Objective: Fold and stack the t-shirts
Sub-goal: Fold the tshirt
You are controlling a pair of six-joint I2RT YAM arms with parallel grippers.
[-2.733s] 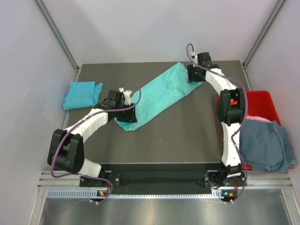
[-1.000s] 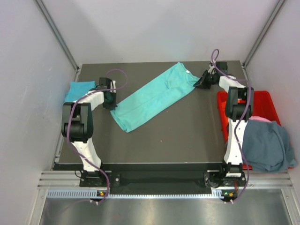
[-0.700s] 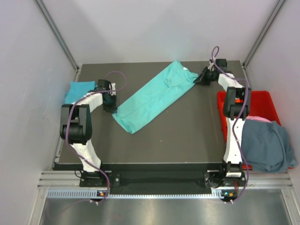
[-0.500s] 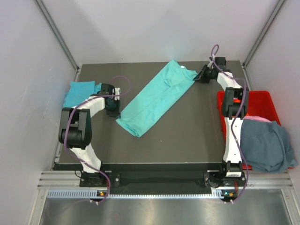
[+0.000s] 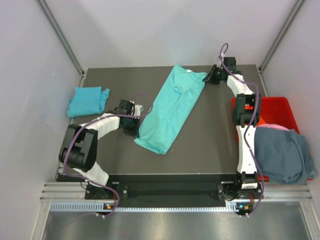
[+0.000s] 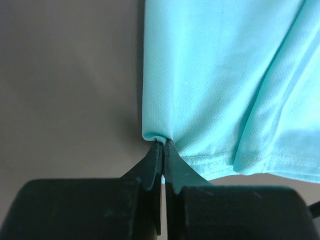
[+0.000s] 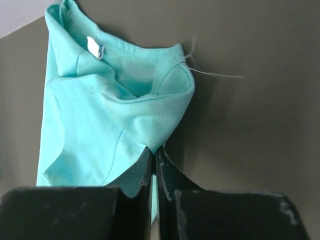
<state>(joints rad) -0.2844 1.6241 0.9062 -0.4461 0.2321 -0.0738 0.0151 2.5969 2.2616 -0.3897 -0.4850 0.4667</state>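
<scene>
A mint-teal t-shirt (image 5: 172, 110), folded into a long strip, lies slantwise on the dark table, collar end at the back. My left gripper (image 5: 135, 128) is shut on its hem corner (image 6: 156, 136) at the strip's near-left end. At the back right my right gripper (image 5: 207, 78) is shut on the shoulder edge (image 7: 159, 142) beside the collar (image 7: 120, 52). A cyan-blue t-shirt (image 5: 88, 100) sits folded at the table's left edge. A slate grey-blue t-shirt (image 5: 284, 155) is bunched over the crate at the right.
A red plastic crate (image 5: 277, 112) stands off the table's right side, under the grey-blue shirt. Grey walls close in the table (image 5: 210, 145) at the left, back and right. A loose white thread (image 7: 215, 74) trails from the shirt's shoulder.
Both grippers have shut on the teal strip and swung it round: its near end moved right and toward me, its collar end left along the back. The strip now lies steeper.
</scene>
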